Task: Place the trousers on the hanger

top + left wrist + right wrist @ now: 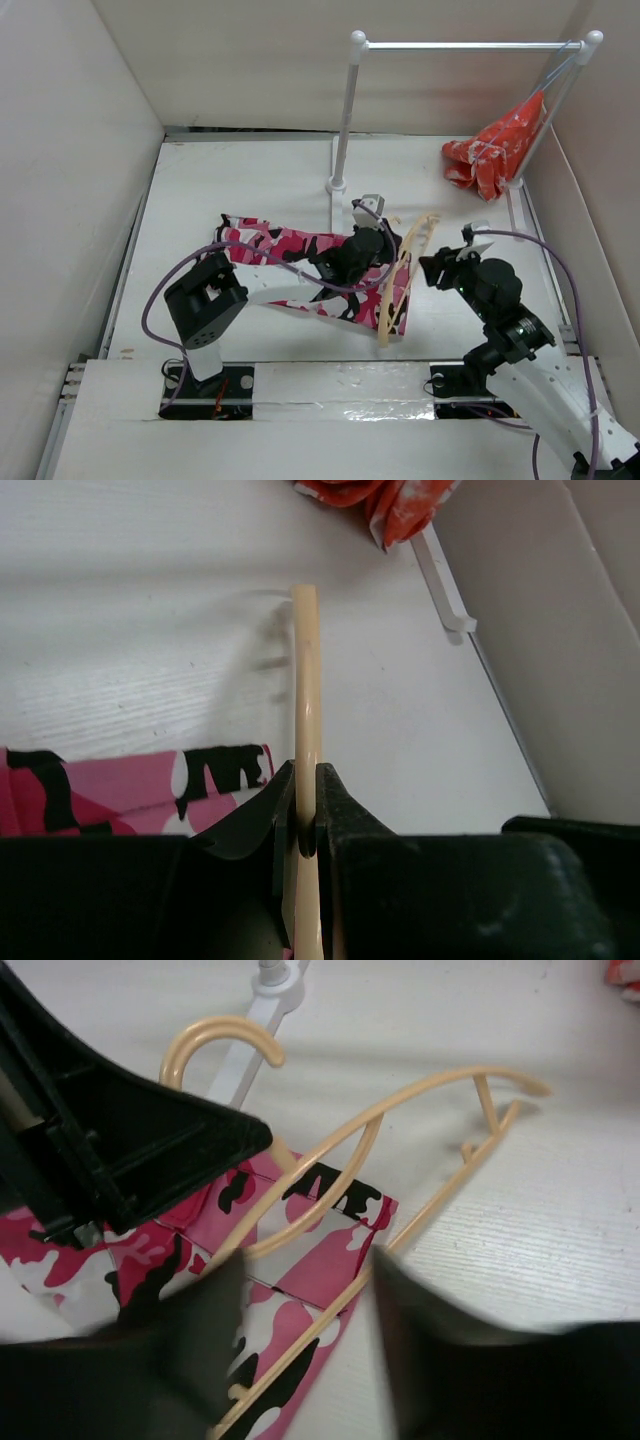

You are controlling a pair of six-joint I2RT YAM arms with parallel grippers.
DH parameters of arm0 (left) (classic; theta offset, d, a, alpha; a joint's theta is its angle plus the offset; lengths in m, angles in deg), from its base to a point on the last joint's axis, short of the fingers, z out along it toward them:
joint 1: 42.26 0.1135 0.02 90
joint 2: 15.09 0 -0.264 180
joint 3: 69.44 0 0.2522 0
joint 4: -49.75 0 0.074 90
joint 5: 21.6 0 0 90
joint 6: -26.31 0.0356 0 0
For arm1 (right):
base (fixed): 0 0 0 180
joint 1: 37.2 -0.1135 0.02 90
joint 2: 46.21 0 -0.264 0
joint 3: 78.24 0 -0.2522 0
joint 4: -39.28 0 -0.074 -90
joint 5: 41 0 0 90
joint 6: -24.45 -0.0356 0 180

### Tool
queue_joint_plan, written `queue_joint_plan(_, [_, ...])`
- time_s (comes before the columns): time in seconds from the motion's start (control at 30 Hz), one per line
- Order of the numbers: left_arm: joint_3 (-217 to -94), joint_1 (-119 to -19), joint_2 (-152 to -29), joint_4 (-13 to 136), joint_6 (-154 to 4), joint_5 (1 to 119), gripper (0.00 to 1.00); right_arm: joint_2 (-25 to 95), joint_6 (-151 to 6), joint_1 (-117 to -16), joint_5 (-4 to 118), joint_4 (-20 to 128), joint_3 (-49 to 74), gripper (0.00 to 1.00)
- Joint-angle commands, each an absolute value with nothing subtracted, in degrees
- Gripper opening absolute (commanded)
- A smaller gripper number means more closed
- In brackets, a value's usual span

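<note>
- The left gripper (pixel 307 780) is clamped on a thin bar of the hanger (pixel 306 670)
- The hanger sits across the right end of the trousers (pixel 290 245), which lie flat in the middle of the table (pixel 200 190)
- The right gripper (pixel 308 1260) has its fingers apart and holds nothing, just right of the hanger
- A red-orange cloth (pixel 490 150) hangs at the right post of the white rail (pixel 465 45), far right
- Pale walls (pixel 250 60) box in the white table on the left, far and right sides

Each arm is a chain of matte black boxy joint housings (pixel 205 300) and smooth white tubular links (pixel 560 400), rising from a flat black base plate (pixel 208 385). A thin purple cable (pixel 150 310) loops along each arm. The fingers (pixel 345 810) are black, wedge-shaped plastic.
</note>
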State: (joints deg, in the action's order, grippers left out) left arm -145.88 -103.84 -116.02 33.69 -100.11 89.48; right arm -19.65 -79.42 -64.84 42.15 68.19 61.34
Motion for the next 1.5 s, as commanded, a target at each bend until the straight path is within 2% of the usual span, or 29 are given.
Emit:
queue_joint_plan(0.0, [-140.18,-106.33,-111.16,25.21,-107.44,90.54,0.0,-21.25,-80.05,-65.07,45.57,69.56,62.06,0.32])
queue_joint_plan(0.1, [-134.99,-108.0,-109.58,21.7,-110.79,92.39,0.0,-19.85,-82.25,-65.07,47.06,67.37,65.22,0.01])
queue_joint_plan(0.23, [-131.28,-109.5,-110.01,18.69,-116.32,94.14,0.0,-17.92,-84.36,-65.07,48.56,65.16,67.43,0.0])
queue_joint_plan(0.37, [-128.64,-111.87,-110.19,17.2,-119.23,101.76,0.0,-18.79,-86.03,-65.07,50.58,65.87,68.92,0.0])
queue_joint_plan(0.47, [-127.85,-112.49,-110.89,16.76,-119.94,104.33,0.0,-20.98,-87.35,-65.07,51.37,64.12,72.34,0.08])
queue_joint_plan(0.6, [-127.85,-112.49,-111.59,16.58,-118.98,106.1,0.0,-20.29,-89.54,-65.07,51.82,60.43,77.0,0.33])
queue_joint_plan(0.7, [-127.67,-112.49,-112.12,16.05,-118.1,105.93,0.0,-16.79,-90.08,-65.07,51.37,57.35,78.41,0.47])
queue_joint_plan(0.77, [-127.41,-112.49,-112.3,15.97,-117.74,105.66,0.0,-14.58,-89.72,-65.07,51.99,54.89,77.98,0.53])
queue_joint_plan(0.93, [-126.62,-112.49,-113.0,14.65,-117.48,104.08,0.0,-6.16,-89.55,-65.07,53.48,50.25,77.18,0.55])
queue_joint_plan(1.1, [-125.21,-111.96,-114.23,12.36,-117.92,101.45,0.0,-2.01,-90.51,-65.07,54.19,45.92,78.24,0.35])
queue_joint_plan(1.13, [-125.13,-111.96,-114.67,12.27,-118.09,101.27,0.0,-1.74,-90.86,-65.07,53.41,45.66,78.33,0.35])
queue_joint_plan(1.17, [-125.04,-111.96,-114.76,12.01,-118.09,101.27,0.0,-1.65,-91.04,-65.59,52.96,45.65,78.24,0.36])
queue_joint_plan(1.23, [-124.34,-111.96,-114.67,11.57,-118.27,101.44,0.0,-1.83,-91.3,-65.59,52.0,46.53,77.89,0.44])
queue_joint_plan(1.3, [-124.07,-111.44,-114.41,11.39,-118.01,101.62,0.0,-2.18,-91.31,-65.59,51.38,47.23,77.71,0.59])
queue_joint_plan(1.33, [-124.16,-111.43,-114.15,11.48,-117.75,101.62,0.0,-2.35,-91.48,-65.59,51.03,47.5,77.89,0.62])
queue_joint_plan(1.47, [-124.07,-111.43,-113.97,11.66,-116.86,102.5,0.0,-1.92,-91.83,-65.59,51.11,46.53,78.5,0.64])
